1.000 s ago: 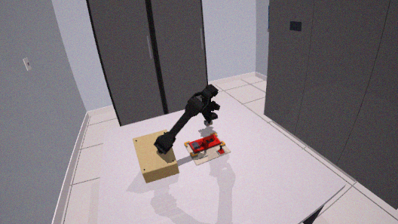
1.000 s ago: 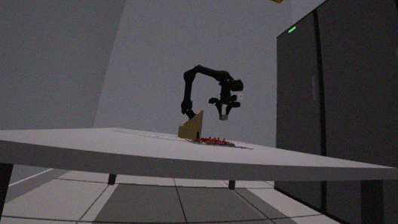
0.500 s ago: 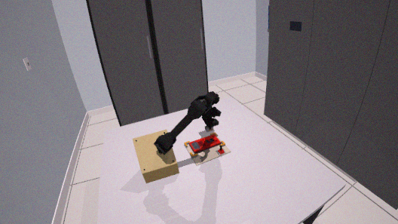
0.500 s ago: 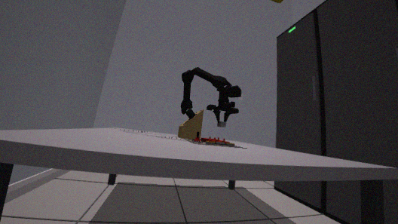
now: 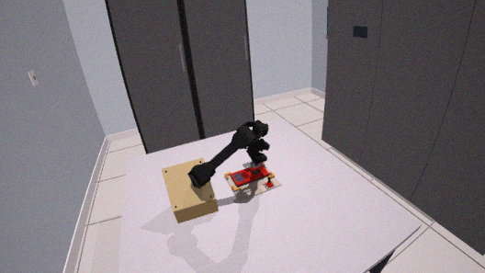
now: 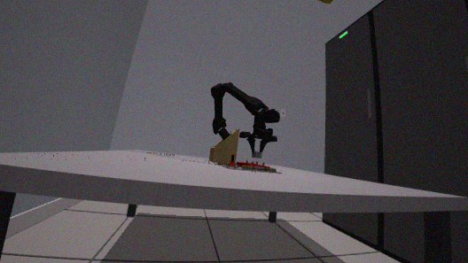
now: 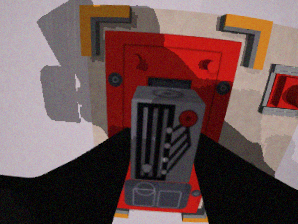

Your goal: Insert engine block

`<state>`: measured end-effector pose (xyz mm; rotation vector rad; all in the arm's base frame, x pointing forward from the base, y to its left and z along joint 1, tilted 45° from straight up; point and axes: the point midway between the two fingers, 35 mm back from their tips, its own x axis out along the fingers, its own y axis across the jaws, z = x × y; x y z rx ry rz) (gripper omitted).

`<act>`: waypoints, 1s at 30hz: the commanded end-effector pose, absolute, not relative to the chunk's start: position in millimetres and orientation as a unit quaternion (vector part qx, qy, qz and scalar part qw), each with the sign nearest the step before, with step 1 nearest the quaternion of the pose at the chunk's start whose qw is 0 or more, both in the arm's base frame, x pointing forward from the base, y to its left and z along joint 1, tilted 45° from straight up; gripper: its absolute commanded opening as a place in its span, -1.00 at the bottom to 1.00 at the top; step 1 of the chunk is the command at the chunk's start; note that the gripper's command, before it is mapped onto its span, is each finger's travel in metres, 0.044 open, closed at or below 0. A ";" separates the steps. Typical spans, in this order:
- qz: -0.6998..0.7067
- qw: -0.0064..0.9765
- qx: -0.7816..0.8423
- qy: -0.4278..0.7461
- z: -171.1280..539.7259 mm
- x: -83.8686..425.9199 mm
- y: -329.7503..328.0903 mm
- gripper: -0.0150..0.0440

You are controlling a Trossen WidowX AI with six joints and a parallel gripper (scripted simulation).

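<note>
My gripper [image 5: 258, 160] [image 6: 257, 151] [image 7: 162, 137] is shut on the grey engine block [image 6: 257, 155] [image 7: 170, 107], which has dark slots and a red disc on the face toward the wrist camera. The block hangs upright above the red car body [image 5: 250, 180] [image 6: 252, 164] [image 7: 230, 65], with a gap between them in the exterior view. The car body lies flat on the table. In the wrist view part of the dark opening [image 7: 170, 81] shows just beyond the block's far end; the block covers the rest. The rib cannot be made out.
The car body sits among orange corner brackets [image 7: 110, 12] [image 7: 247, 22] on a beige base plate [image 5: 276, 185] [image 7: 172, 22]. A grey-rimmed red fixture [image 5: 269, 184] [image 7: 284, 94] stands beside it on the plate. A tan sloped block [image 5: 184, 190] [image 6: 223, 150] stands by the arm's base.
</note>
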<state>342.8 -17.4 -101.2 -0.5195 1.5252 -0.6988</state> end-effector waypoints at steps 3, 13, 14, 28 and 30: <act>-0.305 0.638 -0.233 0.668 -107.3 338.2 -30.0 -0.49; -0.306 0.638 -0.233 0.668 -107.1 338.0 -31.1 0.05; -0.306 0.638 -0.233 0.668 -107.1 338.0 -31.1 0.05; -0.307 0.638 -0.232 0.667 -107.2 338.3 -30.9 0.05; -0.307 0.638 -0.232 0.667 -107.2 338.3 -30.9 0.05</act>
